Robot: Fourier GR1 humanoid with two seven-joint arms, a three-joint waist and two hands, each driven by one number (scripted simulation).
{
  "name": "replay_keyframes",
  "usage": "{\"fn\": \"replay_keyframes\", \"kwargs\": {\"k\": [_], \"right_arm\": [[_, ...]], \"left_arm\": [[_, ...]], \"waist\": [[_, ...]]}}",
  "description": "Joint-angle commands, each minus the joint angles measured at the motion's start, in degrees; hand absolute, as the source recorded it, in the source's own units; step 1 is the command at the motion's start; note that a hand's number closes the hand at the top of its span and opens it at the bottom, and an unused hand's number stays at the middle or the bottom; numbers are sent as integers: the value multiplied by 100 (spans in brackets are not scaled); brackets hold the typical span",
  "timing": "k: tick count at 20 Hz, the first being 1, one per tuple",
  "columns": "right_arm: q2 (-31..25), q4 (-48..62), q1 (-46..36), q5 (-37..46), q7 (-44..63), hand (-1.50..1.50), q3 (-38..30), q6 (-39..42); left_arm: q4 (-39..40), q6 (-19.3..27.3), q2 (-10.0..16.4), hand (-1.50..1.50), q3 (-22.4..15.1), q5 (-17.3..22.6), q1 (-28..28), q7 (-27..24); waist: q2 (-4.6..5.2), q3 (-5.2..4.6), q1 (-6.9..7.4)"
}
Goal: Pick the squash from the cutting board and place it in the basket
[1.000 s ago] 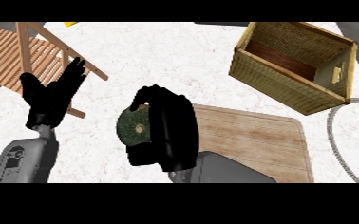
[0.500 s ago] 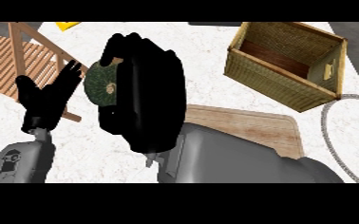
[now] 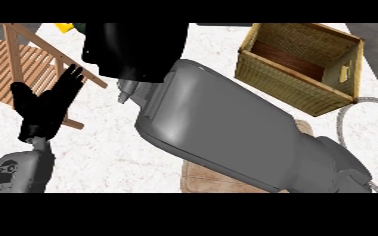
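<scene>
right hand (image 3: 133, 50) top centre | its forearm (image 3: 221, 130) over cutting board (image 3: 210, 177) | left hand (image 3: 44, 112) at left, fingers (image 3: 71, 78) straight | basket (image 3: 299, 80) upper right

I'm seeing my right forearm (image 3: 229, 130) slanting up across the middle, its grey shell filling the view, with the right hand (image 3: 133, 50) showing as a black mass at its far end. Lower and left of that hand, my left hand (image 3: 46, 105) is resting open, fingers (image 3: 70, 80) up, above the left forearm (image 3: 22, 170).

Pale speckled bench (image 3: 111, 150) | wicker basket (image 3: 295, 80) far right of left fingers (image 3: 70, 77) | wooden rack (image 3: 29, 65) behind them | cutting board (image 3: 208, 179) lower right
</scene>
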Motion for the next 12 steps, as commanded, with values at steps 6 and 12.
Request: {"fn": "replay_keyframes", "kwargs": {"k": [6,12], "right_arm": [[-152,1287,-980,524,885,150,-1066,753],[-711,1790,-705,687,226,150,-1621,609]], "left_arm": [[-61,6,96,0,129,-5,158,-77],[-67,61,-43,0,62,-30,157,-106]], "waist": [[0,-2,-123],[29,6,-164]]}}
